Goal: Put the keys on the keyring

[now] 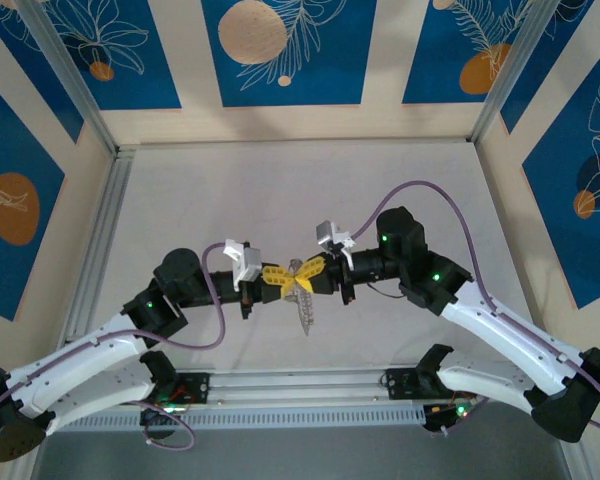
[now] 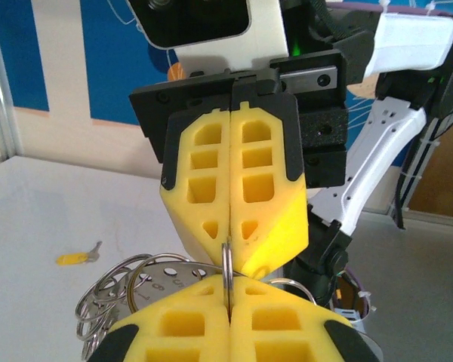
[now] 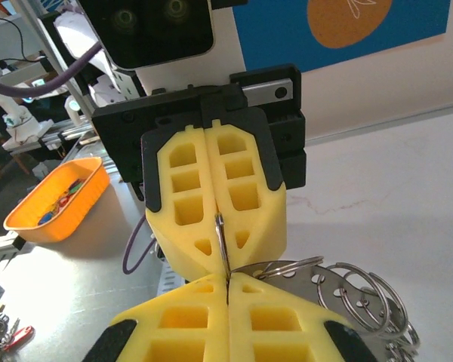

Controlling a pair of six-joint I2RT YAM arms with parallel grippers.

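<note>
Overlapping spare rings (image 3: 362, 298) beside keyring (image 3: 221, 245)

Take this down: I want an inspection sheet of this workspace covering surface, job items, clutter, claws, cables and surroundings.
Surface: pale table, flat.
Job's things: keyring held edge-on in the air between the two claws; bunch of metal rings hangs beside it, cannot tell if linked; small yellow-tagged key lies on the table.
Clutter: orange tray holding small coloured items, off to the side; keys with a red tag lying apart from it.
Claws: left claw shut on the keyring; right claw shut on the keyring, tip to tip.
Cables: purple cables loop over the arms, apart from the rings.
Surroundings: blue panels with orange circles; metal frame posts.
</note>
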